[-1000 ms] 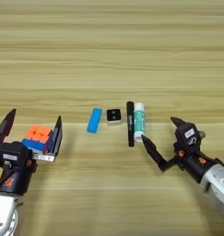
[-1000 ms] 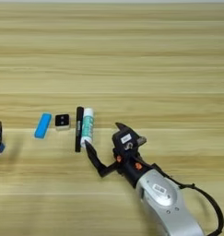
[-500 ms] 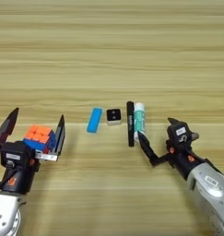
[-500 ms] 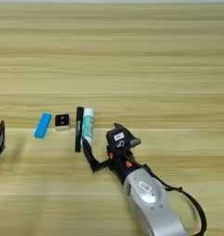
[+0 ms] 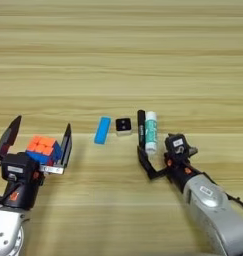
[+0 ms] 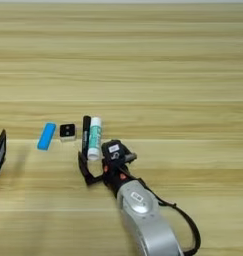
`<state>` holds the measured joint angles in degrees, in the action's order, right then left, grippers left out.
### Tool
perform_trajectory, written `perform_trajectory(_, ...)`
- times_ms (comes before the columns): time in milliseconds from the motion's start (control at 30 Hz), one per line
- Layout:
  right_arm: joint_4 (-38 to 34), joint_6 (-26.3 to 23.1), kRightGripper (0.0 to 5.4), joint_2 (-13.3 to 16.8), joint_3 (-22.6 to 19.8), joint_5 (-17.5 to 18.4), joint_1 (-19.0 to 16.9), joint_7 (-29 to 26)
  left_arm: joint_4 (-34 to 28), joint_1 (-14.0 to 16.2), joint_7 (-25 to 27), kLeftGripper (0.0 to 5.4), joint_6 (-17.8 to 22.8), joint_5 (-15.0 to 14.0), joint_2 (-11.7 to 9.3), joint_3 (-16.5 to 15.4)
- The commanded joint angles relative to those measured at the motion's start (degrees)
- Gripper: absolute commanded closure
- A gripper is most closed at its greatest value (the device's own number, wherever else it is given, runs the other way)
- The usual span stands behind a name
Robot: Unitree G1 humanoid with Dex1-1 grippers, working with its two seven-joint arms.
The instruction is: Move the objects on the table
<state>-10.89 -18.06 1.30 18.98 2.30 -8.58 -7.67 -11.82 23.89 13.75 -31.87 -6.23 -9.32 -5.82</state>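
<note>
My right gripper [image 5: 159, 159] sits nearest me, just at the near end of the black marker pen [image 5: 141, 128], fingers spread apart with the glue stick's near end between them; one black finger [image 5: 145, 162] reaches toward the pen's near tip, and I can't tell if it touches. My left gripper [image 5: 39, 146], well left of the marker pen, is spread wide with the multicoloured plastic puzzle cube [image 5: 43, 149] on the table below it, not between its two fingers.

Touching the marker pen on its right lies the white-and-green glue stick [image 5: 151, 131], parallel to it. Just left of the pen is the small black-and-white cube [image 5: 123, 126], then further left the blue rectangular block [image 5: 102, 130], slightly tilted. All rest on the light-brown wooden plank table [image 5: 121, 60], which stretches away beyond the pen.

Handling guess: pen and glue stick look light, rigid, smooth and round, so they'd likely roll or slip; best pinched across the barrel mid-length. Since they lie side by side, closing on one may nudge the other. The puzzle cube looks stiff and flat-faced, easy to clamp on opposite faces.
</note>
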Motion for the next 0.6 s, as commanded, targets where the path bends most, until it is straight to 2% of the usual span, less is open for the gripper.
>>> perform_trajectory(33, 4.4, 1.3, 0.00, -1.7, -0.9, -0.7, 2.2, 1.3, -0.7, 0.1, -0.3, 0.02, 0.1, 0.7, 0.1, 0.3)
perform_trajectory(300, 9.3, 4.1, 0.00, -3.0, -4.1, -0.6, 4.5, 2.3, -0.7, 0.5, -0.3, 0.02, -0.1, 0.6, 0.1, 0.4)
perform_trajectory(567, 10.6, 5.3, 0.00, -3.7, -4.4, -0.9, 4.7, 2.4, -0.9, 0.5, -0.2, 0.02, -0.1, 0.5, -0.1, 0.4)
perform_trajectory(600, 10.7, 5.3, 0.22, -3.7, -4.4, -0.9, 4.7, 2.3, -0.9, 0.5, -0.1, 0.00, -0.1, 0.5, -0.1, 0.4)
